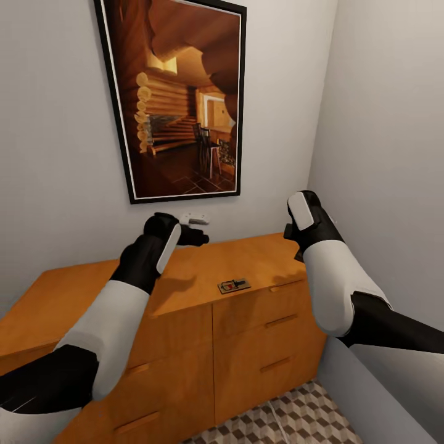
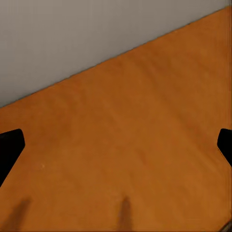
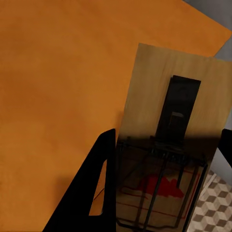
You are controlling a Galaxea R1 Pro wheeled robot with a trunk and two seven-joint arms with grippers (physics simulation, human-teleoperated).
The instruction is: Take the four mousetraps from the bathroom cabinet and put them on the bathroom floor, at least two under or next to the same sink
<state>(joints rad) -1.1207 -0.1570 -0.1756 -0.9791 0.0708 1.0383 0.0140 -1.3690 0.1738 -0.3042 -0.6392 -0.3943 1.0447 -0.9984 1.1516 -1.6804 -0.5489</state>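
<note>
The right end effector point(image 3: 164, 159) is gripping a mousetrap point(image 3: 169, 145) above the cabinet point(image 1: 185, 290), so carrying it level suits; the left end effector point(image 2: 116, 145) is gaping wide.

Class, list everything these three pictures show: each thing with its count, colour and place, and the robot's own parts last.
mousetrap on the cabinet top: one, tan with a red spot, near the front edge.
mousetrap in the right pincer: one, tan, dark wire, red spot.
cabinet: one, orange-brown, against the wall, drawers shut.
framed picture: one, brown log interior, black frame, above the cabinet.
wall fitting: one, white, below the picture.
bathroom floor: cube-patterned tiles, brown and cream.
left pincer: black, open, above the bare cabinet top.
right pincer: black, holding a mousetrap.
</note>
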